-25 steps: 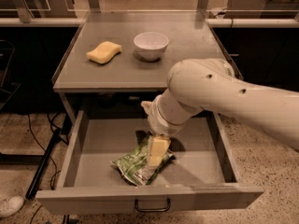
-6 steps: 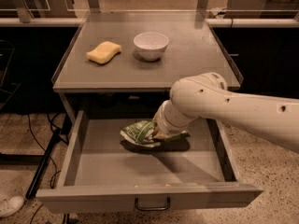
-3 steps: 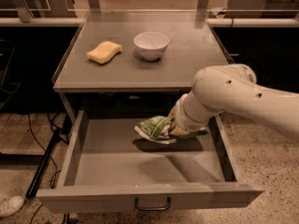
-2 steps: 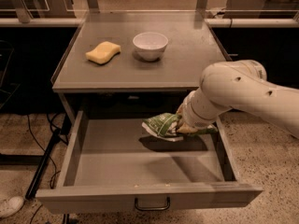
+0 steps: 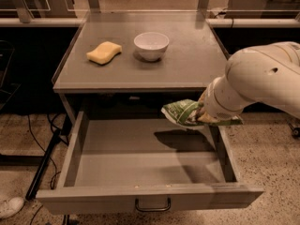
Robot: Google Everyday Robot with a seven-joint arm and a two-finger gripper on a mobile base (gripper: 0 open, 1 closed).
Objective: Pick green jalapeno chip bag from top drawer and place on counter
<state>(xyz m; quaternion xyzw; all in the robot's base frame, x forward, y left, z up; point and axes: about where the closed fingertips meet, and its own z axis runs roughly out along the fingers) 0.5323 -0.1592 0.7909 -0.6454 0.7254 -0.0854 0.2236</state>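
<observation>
The green jalapeno chip bag (image 5: 183, 112) hangs in the air over the right rear of the open top drawer (image 5: 140, 158), below the counter's front edge. My gripper (image 5: 202, 116) is shut on the bag's middle; the white arm hides most of the fingers. The drawer is pulled fully out, with a dark pull handle (image 5: 153, 205) on its front panel, and nothing lies in it. The counter (image 5: 187, 55) is the grey tabletop above the drawer.
A yellow sponge (image 5: 103, 52) lies on the counter's left part. A white bowl (image 5: 151, 45) stands at the counter's middle. Clear raised edges run along the counter's sides. Cables and a white shoe (image 5: 10, 206) lie on the floor at the left.
The gripper lifted the bag off the drawer floor and carried it up and to the right, from the drawer's middle to above its right side.
</observation>
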